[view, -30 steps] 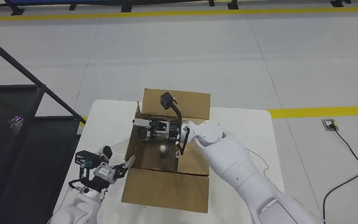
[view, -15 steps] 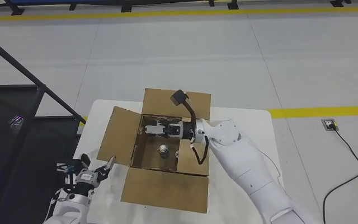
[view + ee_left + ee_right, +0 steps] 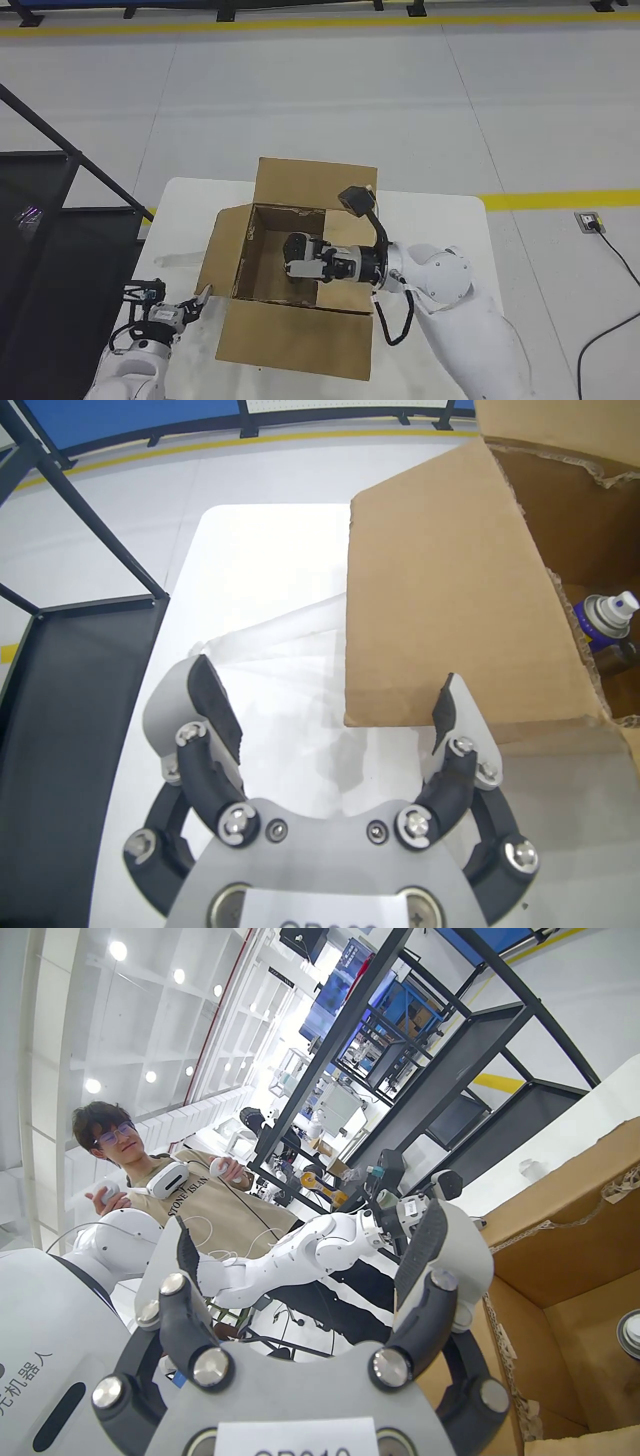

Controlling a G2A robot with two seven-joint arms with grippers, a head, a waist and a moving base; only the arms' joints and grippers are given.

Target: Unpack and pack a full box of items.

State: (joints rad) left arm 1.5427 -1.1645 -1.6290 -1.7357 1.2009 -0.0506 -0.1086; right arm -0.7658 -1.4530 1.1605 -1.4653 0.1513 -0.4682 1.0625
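An open cardboard box [image 3: 296,175] stands mid-table with its flaps spread. A blue spray can [image 3: 607,620] with a white nozzle stands inside it, and its top [image 3: 631,1333] peeks in at the right wrist view's edge. My right gripper [image 3: 292,258] hangs open over the box interior, holding nothing [image 3: 305,1258]. My left gripper [image 3: 330,710] is open and empty, low over the table just outside the box's left side flap [image 3: 440,600]. In the top view the left gripper [image 3: 200,298] sits near the table's front left corner.
The white table [image 3: 440,215] has bare room to the right and left of the box. A black metal rack [image 3: 60,260] stands close beside the table's left edge. The box's near flap [image 3: 295,340] lies toward the front edge.
My right gripper drew back from the box's far left corner to over its middle, covering the can from above. The left side flap swung out, then partly back up. My left gripper retreated outward.
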